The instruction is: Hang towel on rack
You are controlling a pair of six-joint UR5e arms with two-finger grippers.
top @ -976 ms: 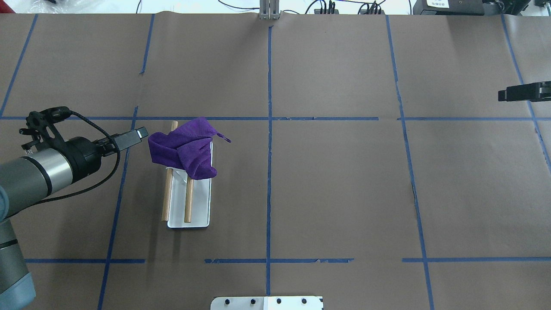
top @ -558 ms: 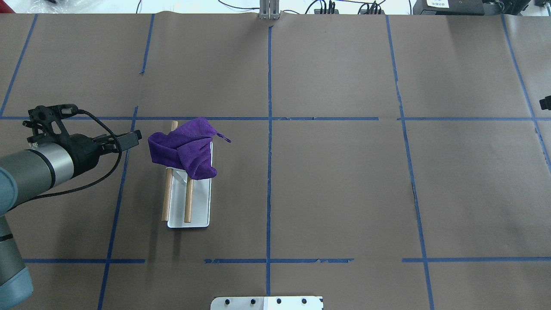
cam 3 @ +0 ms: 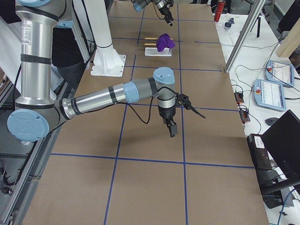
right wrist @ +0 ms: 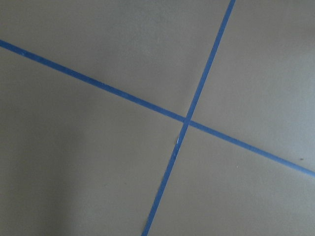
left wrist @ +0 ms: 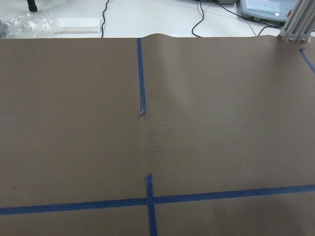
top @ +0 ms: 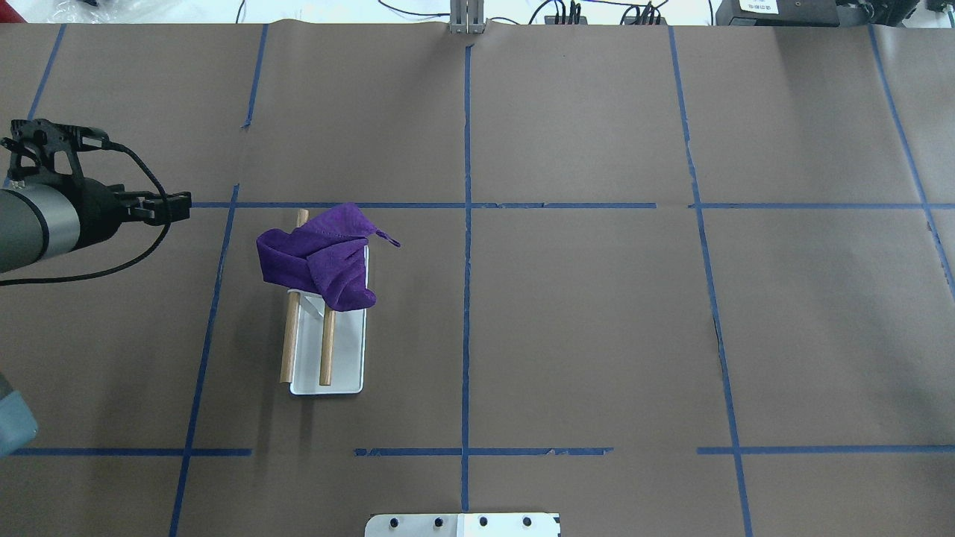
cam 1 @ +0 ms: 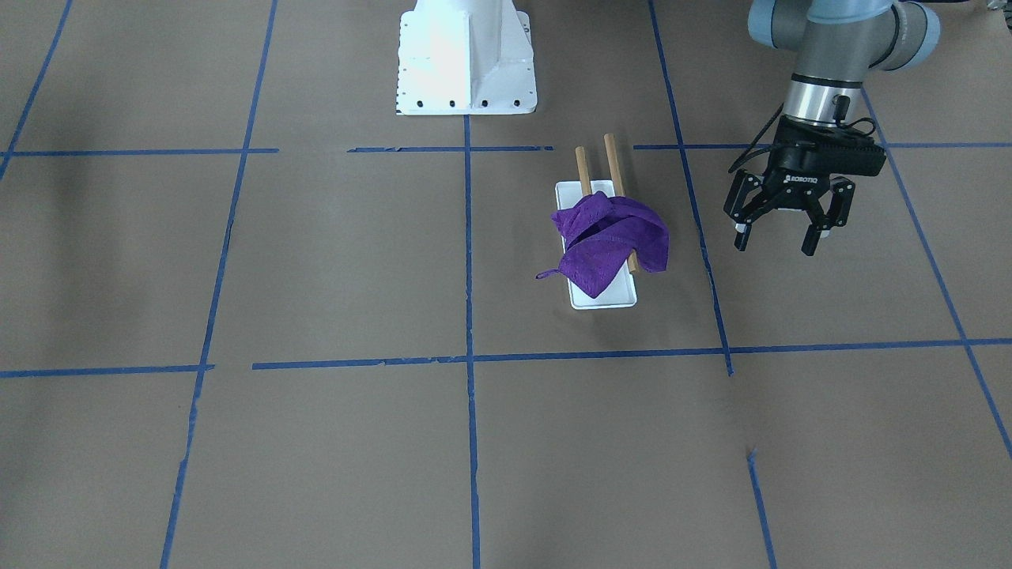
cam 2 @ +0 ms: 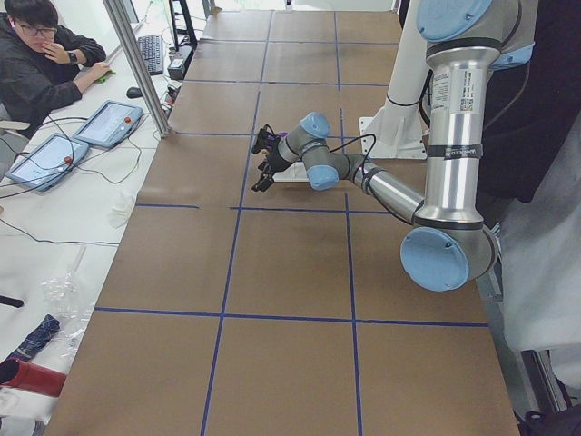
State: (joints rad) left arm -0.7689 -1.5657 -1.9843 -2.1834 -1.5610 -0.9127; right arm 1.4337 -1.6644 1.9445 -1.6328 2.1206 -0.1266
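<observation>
The purple towel (top: 317, 257) lies bunched over the far end of the rack and covers both wooden rods (top: 286, 343) there. One part droops onto the white base (top: 345, 365). In the front-facing view the towel (cam 1: 609, 245) sits on the rack (cam 1: 605, 298) the same way. My left gripper (cam 1: 774, 249) is open and empty, off to the rack's left side and well apart from the towel. It also shows in the overhead view (top: 183, 201). My right gripper (cam 3: 172, 129) shows only in the exterior right view, far from the rack over bare paper. I cannot tell its state.
Brown paper with blue tape lines covers the table. The white robot pedestal (cam 1: 466, 55) stands at the near edge. An aluminium post (top: 467, 16) stands at the far edge. An operator (cam 2: 36, 64) sits beyond the table with tablets and cables.
My left gripper has drawn back to the left and farther away from the towel. My right gripper has left the overhead view at its right edge. The towel and rack have not moved.
</observation>
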